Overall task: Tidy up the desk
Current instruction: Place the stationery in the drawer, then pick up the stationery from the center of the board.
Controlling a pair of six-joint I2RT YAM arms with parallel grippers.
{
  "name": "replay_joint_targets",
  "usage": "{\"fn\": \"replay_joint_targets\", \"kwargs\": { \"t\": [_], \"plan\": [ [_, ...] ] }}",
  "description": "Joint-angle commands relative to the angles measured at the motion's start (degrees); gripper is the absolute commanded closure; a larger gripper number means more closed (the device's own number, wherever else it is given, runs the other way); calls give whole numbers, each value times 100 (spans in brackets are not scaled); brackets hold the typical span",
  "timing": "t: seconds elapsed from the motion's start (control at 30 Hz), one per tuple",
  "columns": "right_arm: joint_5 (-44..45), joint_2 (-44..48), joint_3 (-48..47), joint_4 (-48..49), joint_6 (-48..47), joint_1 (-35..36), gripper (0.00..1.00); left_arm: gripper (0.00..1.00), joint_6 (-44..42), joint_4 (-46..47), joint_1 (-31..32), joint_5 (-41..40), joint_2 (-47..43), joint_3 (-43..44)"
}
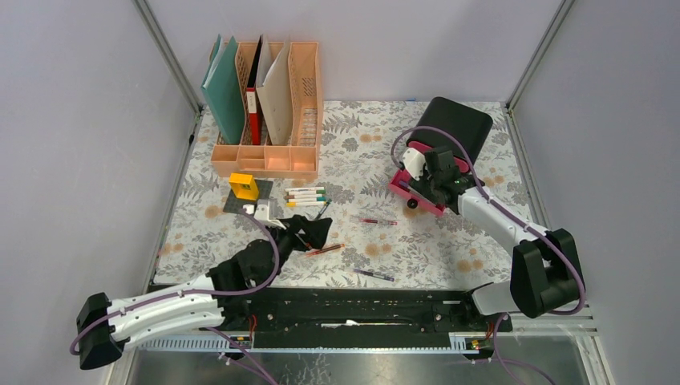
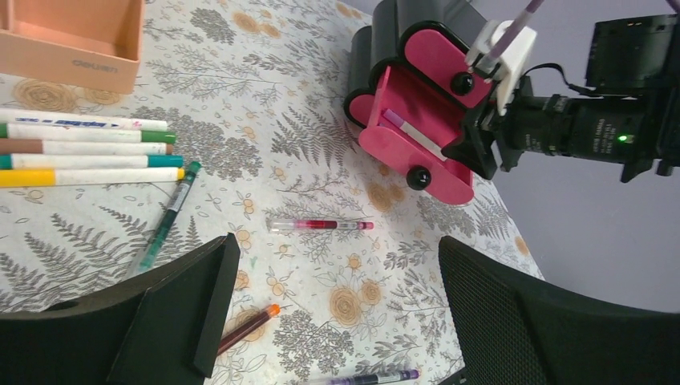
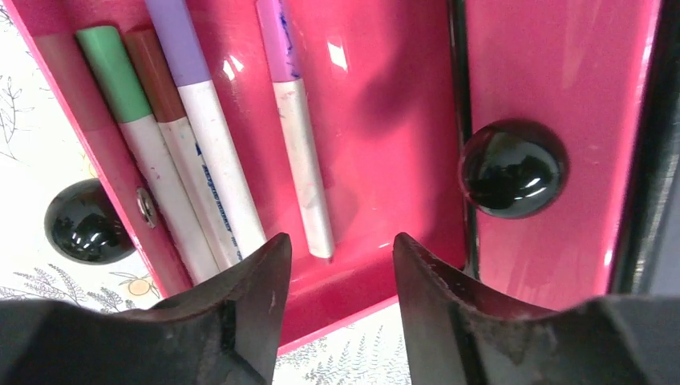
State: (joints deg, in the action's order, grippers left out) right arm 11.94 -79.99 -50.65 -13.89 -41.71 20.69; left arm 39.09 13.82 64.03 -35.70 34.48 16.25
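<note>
Desk (image 1: 433, 249) stretching flat between grey walls, carrying loose pens (image 1: 377, 220). Hovering among them, left gripper (image 1: 314, 233) gaping wide, holding nothing. Right gripper (image 3: 337, 265) hanging parted (empty too) over pink drawer (image 3: 385, 120) of markers (image 3: 200, 160).

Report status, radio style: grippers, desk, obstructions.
Left gripper open, over loose pens. Right gripper open over drawer, markers inside. Desk untidy. Nothing blocking either arm.

On the desk (image 1: 433, 249), the file rack (image 1: 269, 120) stands far left and the drawer box (image 1: 453, 132) far right. A row of markers (image 1: 306, 196) lies just before the rack, with loose pens (image 1: 377, 220) nearer me. More markers (image 3: 212, 184) lie in the open drawer (image 3: 385, 144) under my right gripper (image 3: 337, 245).
</note>
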Motion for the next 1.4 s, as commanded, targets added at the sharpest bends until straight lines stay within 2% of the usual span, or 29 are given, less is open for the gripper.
{"fn": "replay_joint_targets", "kwargs": {
  "t": [0.0,0.13,0.33,0.43,0.6,0.77,0.97,1.1,1.3,1.37],
  "plan": [
    [-289,253,-527,-387,361,31,39,1,74,-231,-22,-377,-206,-69],
    [-1146,719,-949,-1087,727,32,29,1,98,-298,-35,-405,-309,-78],
    [-2944,1478,-1332,-1932,1243,30,15,1,449,-800,-205,-678,-11,97],
    [-3768,1897,-1162,-1971,1234,24,9,1,502,-858,-419,-416,190,220],
    [-4660,2318,-496,-1687,1160,-7,0,1,507,-827,-990,294,677,442],
    [-4632,2512,-136,-1525,1049,-57,0,1,725,-780,-1746,1126,1315,615],
    [-4155,2653,58,-1320,990,-64,0,1,1226,-731,-2584,2088,2194,836],
    [-4124,2799,151,-1222,981,-86,0,1,1664,-1329,-2815,1931,2894,1399],
    [-4087,2764,195,-1189,953,-91,0,2,2562,-3068,-2937,1025,4068,2575],
    [-4098,2752,192,-1186,959,-92,0,4,2682,-3137,-2961,939,4322,2750]
  ]
}}
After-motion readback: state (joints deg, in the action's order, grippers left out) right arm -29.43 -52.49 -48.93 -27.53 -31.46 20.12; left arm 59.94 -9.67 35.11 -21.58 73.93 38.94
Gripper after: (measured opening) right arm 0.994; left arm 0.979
